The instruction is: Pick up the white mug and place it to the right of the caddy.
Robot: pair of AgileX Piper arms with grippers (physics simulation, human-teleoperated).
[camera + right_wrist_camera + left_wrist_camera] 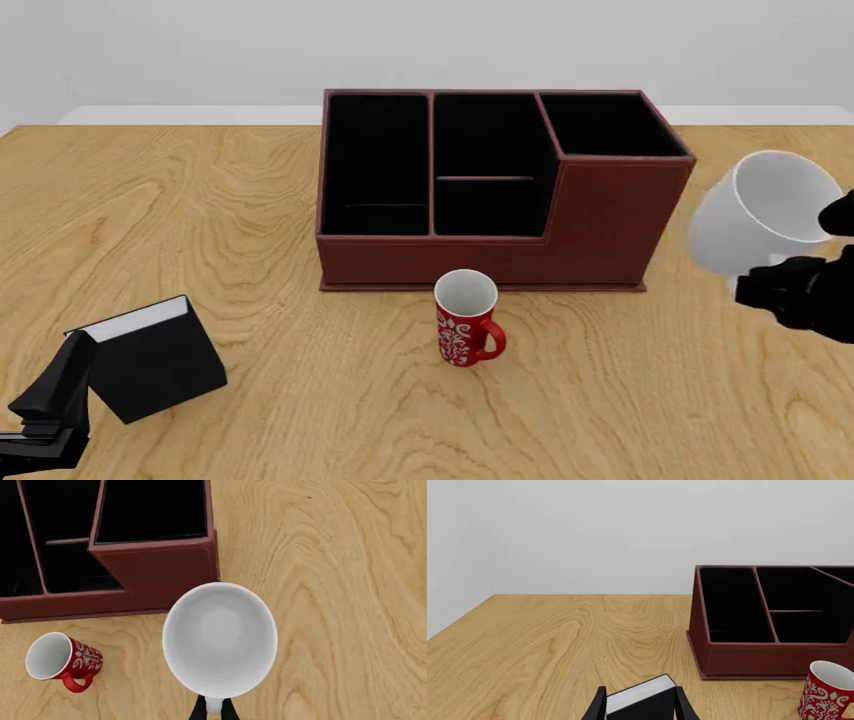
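Front view: right tool [781, 275] pinches the white mug [761, 215] aloft at the caddy's [601, 215] 3 o'clock. Left tool [640, 707] straddles the book [642, 700]; grip unclear.

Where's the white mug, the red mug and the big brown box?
white mug [220, 635]: right wrist view, inside bottom.
red mug [463, 340]: front view, patterned side.
caddy [607, 210]: front view, front wall.
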